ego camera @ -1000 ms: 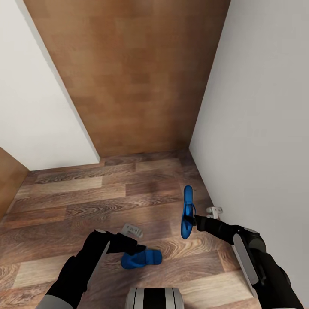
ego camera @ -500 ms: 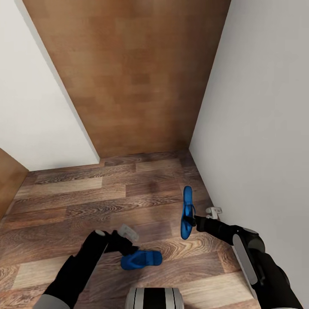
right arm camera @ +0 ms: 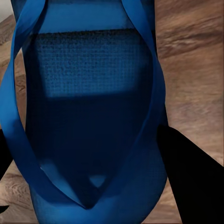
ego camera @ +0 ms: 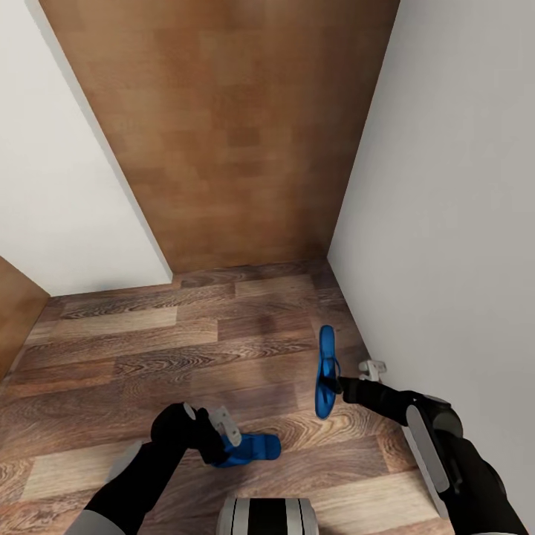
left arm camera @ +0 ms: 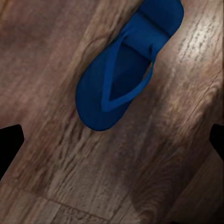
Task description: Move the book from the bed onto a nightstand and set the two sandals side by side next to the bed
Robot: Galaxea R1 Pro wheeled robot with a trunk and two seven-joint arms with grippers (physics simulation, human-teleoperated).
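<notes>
Head view: left gripper (ego camera: 220,435) has swung down over floor sandal (ego camera: 249,449), jaws spread, nothing gripped. Right gripper (ego camera: 340,384) stays clamped on second sandal (ego camera: 325,374), held aloft. Pickup looks imminent.

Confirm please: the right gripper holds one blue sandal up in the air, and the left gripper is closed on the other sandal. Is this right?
Not quite. The left gripper is open, its fingers apart above the sandal on the floor, as the left wrist view shows. The right gripper does hold the other sandal up.
</notes>
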